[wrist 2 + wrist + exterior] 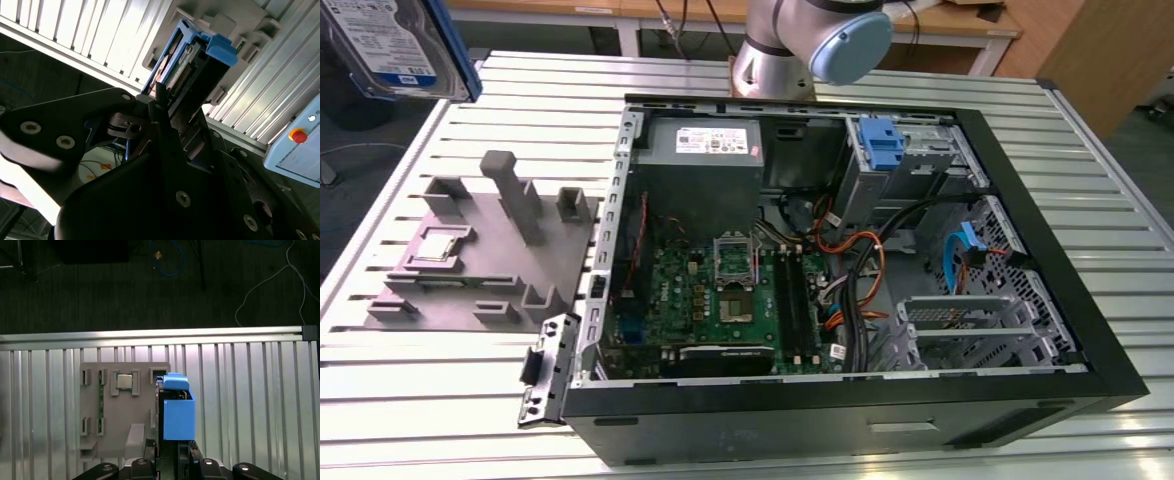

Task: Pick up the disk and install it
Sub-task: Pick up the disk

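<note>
The disk (394, 45) hangs clear of the table (1087, 150) in the upper left corner of the exterior view, above and beyond the grey fixture (467, 260) and well apart from the open computer case (854, 250). The pincer (165, 105) is pressed onto it, pinching one end, as shown in the second wrist view. In the first wrist view the pincer (170, 457) grips it edge-on just beside the fixture (120, 415), which lies below on the table.

By my judgement it is a stiff, dense thing, fairly heavy for its bulk. The metal faces look smooth enough to slip under a weak grip, and it is likely sensitive to knocks. Its blue bracket (220, 50) is plastic and probably flexes, so the flat metal faces are the sounder place to hold. The connector end and the exposed board are best left alone. The present hold appears to fall across the faces near one short end.

In the exterior view the labelled face turns towards the camera; the long axis runs roughly up and down the frame, slightly tilted, with part cut off at the frame edge. In both wrist views the long axis runs straight away from the pincer, and the bracket's tabbed end (176, 382) lies farthest from it.
</note>
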### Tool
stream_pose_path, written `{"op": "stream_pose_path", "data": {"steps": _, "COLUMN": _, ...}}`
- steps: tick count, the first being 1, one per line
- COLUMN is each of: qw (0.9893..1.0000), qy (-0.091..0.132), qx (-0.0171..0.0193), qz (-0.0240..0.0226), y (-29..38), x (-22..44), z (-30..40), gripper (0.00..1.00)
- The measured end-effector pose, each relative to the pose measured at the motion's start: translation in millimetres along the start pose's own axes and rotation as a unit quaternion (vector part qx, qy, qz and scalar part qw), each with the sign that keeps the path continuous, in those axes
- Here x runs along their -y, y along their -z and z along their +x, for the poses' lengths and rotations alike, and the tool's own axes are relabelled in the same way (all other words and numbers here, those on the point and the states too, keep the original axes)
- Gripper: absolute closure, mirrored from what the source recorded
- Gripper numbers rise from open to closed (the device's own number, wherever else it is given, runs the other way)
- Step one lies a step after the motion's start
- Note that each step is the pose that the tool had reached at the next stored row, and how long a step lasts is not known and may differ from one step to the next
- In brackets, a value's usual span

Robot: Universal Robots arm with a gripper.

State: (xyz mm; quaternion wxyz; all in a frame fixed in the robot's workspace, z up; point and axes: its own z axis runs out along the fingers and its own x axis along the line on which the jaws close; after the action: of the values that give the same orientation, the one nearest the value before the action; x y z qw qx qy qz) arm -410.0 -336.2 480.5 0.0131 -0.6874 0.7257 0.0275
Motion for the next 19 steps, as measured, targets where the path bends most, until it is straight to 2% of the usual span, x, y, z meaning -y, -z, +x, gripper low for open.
{"op": "stream_pose_path", "data": {"steps": 5, "qw": 1.0000, "qy": 0.000, "qx": 0.0000, "qz": 0.0000, "y": 0.2, "x": 7.5, "z": -0.4, "gripper": 0.65}}
{"op": "stream_pose_path", "data": {"steps": 12, "qw": 1.0000, "qy": 0.000, "qx": 0.0000, "qz": 0.0000, "y": 0.4, "x": 21.5, "z": -1.2, "gripper": 0.65}}
{"op": "stream_pose_path", "data": {"steps": 19, "qw": 1.0000, "qy": 0.000, "qx": 0.0000, "qz": 0.0000, "y": 4.2, "x": 22.3, "z": -1.4, "gripper": 0.65}}
